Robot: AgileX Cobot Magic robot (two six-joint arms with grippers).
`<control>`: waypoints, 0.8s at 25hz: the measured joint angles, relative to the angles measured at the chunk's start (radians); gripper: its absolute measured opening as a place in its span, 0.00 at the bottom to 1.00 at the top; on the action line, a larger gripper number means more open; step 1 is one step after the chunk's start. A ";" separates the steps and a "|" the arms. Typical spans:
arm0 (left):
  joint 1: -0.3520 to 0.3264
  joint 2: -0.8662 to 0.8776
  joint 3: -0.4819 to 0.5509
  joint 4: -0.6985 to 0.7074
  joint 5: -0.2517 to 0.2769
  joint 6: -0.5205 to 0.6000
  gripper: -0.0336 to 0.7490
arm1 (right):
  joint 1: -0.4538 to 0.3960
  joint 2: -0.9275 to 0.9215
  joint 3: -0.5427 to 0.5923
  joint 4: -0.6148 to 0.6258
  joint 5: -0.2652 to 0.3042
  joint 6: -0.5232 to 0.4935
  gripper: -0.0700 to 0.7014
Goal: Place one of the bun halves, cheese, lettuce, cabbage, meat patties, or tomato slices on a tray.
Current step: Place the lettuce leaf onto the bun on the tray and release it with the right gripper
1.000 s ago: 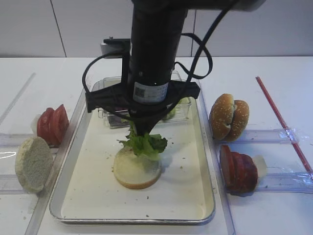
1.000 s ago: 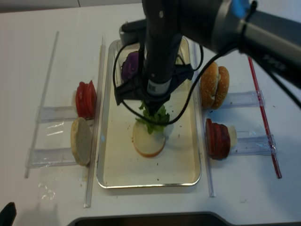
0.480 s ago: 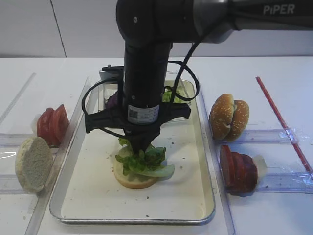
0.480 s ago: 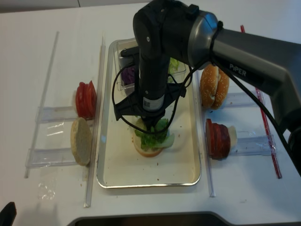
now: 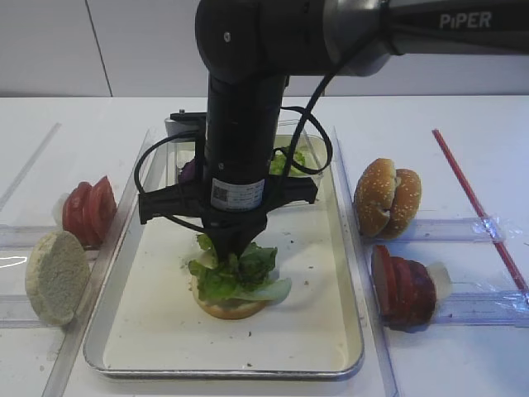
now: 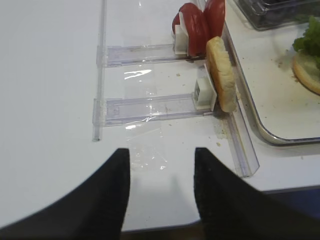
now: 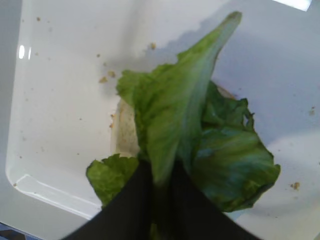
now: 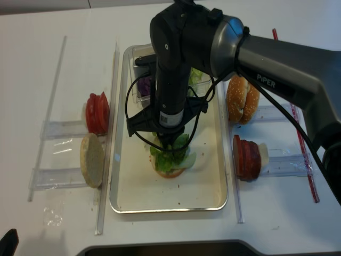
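A ruffled green lettuce (image 5: 235, 277) clump lies on a pale bun half (image 5: 231, 309) in the middle of the cream-white tray (image 5: 322, 331). My right gripper (image 5: 230, 252) points straight down onto it. In the right wrist view its two black fingers pinch the lettuce (image 7: 200, 145) at the stem end, with the bun half (image 7: 125, 135) showing underneath. My right gripper (image 7: 161, 172) is shut on the leaf. My left gripper (image 6: 161, 150) hovers open over bare table, left of the tray rim (image 6: 260, 127), with nothing between its fingers.
Clear racks left of the tray hold tomato slices (image 5: 89, 211) and a pale bun half (image 5: 56, 275). To the right stand sesame buns (image 5: 387, 197) and dark red slices (image 5: 401, 284). A clear box with purple cabbage (image 8: 144, 84) sits at the tray's far end. A red stick (image 5: 475, 198) lies far right.
My right gripper has come down with the lettuce, from hanging above the bun half to resting spread on top of it.
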 joint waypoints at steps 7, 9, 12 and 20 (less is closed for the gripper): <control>0.000 0.000 0.000 0.000 0.000 0.001 0.42 | 0.000 0.000 0.000 0.001 0.019 0.000 0.47; 0.000 0.000 0.000 0.000 0.000 0.001 0.42 | 0.000 0.000 0.000 -0.001 0.026 0.000 0.56; 0.000 0.000 0.000 0.000 0.000 0.001 0.42 | 0.000 0.000 0.000 -0.001 0.028 0.000 0.66; 0.000 0.000 0.000 0.000 0.000 0.001 0.42 | 0.000 0.000 -0.002 -0.001 0.029 0.002 0.72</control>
